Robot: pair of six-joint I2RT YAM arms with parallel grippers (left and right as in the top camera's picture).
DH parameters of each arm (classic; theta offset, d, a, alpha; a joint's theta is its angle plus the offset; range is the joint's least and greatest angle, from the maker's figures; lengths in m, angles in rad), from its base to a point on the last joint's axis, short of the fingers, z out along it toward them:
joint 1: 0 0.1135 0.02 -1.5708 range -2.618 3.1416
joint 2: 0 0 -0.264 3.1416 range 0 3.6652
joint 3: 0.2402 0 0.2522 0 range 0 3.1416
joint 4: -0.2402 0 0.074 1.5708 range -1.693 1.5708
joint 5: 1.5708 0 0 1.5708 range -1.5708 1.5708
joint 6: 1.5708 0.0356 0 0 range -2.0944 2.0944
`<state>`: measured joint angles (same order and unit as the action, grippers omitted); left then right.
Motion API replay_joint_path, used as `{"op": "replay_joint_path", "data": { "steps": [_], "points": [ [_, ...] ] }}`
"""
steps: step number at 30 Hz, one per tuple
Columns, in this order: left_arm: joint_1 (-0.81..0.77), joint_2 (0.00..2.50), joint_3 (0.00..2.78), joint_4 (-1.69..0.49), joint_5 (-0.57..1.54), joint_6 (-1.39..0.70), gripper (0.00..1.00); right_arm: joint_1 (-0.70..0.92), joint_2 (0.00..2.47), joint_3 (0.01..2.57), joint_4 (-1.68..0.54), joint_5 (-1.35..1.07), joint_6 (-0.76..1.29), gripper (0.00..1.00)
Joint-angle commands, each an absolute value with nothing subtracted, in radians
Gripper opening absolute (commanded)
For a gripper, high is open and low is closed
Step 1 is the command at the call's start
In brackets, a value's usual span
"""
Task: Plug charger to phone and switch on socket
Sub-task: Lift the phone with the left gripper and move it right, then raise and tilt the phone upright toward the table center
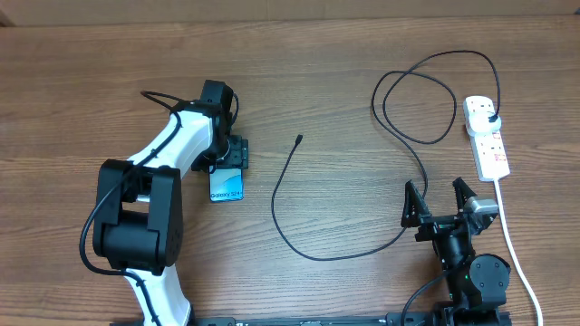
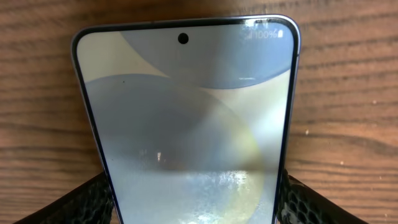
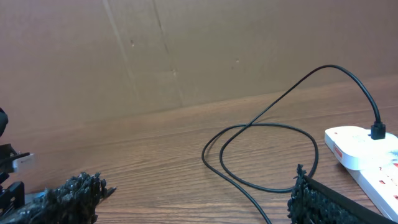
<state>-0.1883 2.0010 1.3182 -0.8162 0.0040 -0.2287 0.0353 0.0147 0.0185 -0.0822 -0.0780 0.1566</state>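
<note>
The phone (image 1: 227, 185) lies flat on the table left of centre, its blue screen reading "Galaxy S24". It fills the left wrist view (image 2: 186, 106). My left gripper (image 1: 227, 160) is at its far end, with a finger against each long edge (image 2: 193, 202). The charger (image 1: 283, 210) is a thin black cable. Its small tip (image 1: 299, 139) lies free on the table right of the phone. The cable loops right, and its black plug (image 1: 490, 119) sits in the socket (image 1: 489, 149), which also shows in the right wrist view (image 3: 357, 146). My right gripper (image 1: 439, 201) is open and empty over the cable (image 3: 261, 127).
The socket's thick white cord (image 1: 513, 244) runs down the right side past the right arm's base. A brown cardboard wall (image 3: 186, 50) stands behind the table. The left arm (image 1: 163, 154) lies diagonally over the left part of the table.
</note>
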Motion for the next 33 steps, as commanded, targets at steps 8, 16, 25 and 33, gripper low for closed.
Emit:
{"op": "replay_joint_path", "data": {
  "steps": [8, 16, 25, 33],
  "points": [
    [-0.199, 2.04, 1.466, -1.0, 0.1, -0.232, 0.78, 0.039, 0.004, 0.008, -0.078, -0.072, 0.152, 1.0],
    [-0.199, 2.04, 1.603, -1.129, 0.242, -0.232, 0.77, 0.039, 0.004, 0.008, -0.078, -0.072, 0.152, 1.0],
    [-0.199, 2.04, 1.605, -1.178, 0.466, -0.233, 0.73, 0.039, 0.004, 0.008, -0.078, -0.072, 0.152, 1.0],
    [-0.199, 2.04, 1.605, -1.207, 0.627, -0.233, 0.66, 0.039, 0.004, 0.008, -0.078, -0.072, 0.152, 1.0]
  ]
}}
